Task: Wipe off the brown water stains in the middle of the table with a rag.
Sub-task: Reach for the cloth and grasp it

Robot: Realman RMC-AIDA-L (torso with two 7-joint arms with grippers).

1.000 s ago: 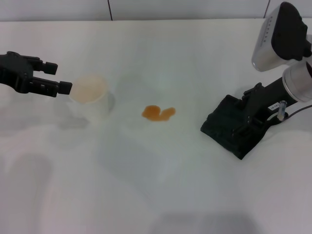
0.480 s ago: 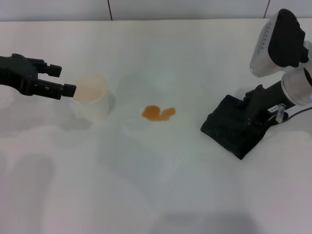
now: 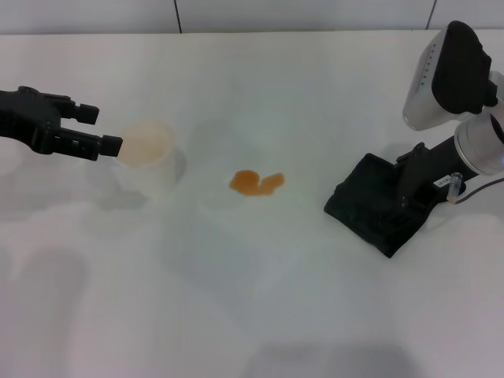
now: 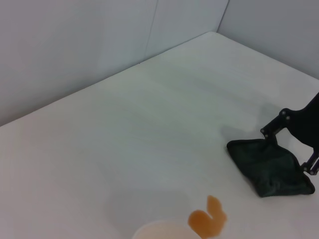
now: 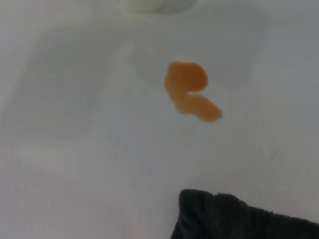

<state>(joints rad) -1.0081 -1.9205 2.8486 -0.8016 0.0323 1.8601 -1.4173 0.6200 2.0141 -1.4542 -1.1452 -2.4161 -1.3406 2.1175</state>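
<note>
Head view: we are seeing one brown water stains (image 3: 256,183) patch lying mid table (image 3: 260,315), open white room all around. One rag (image 3: 376,206) lying well right of it, right gripper (image 3: 421,183) sitting at rag's far edge, finger state unclear. Left gripper (image 3: 101,130) hovering with fingers parted, empty, beside one white cup (image 3: 147,157).

Left wrist view: we are seeing stain (image 4: 208,222) near cup rim (image 4: 162,230), rag (image 4: 269,167) apart.

Right wrist view: one stain (image 5: 190,91), rag edge (image 5: 239,218) lying apart.

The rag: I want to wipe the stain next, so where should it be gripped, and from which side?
Probably the rag's right edge, from above, where the right end effector already sits; it lies flat, so pinch a fold there.
</note>
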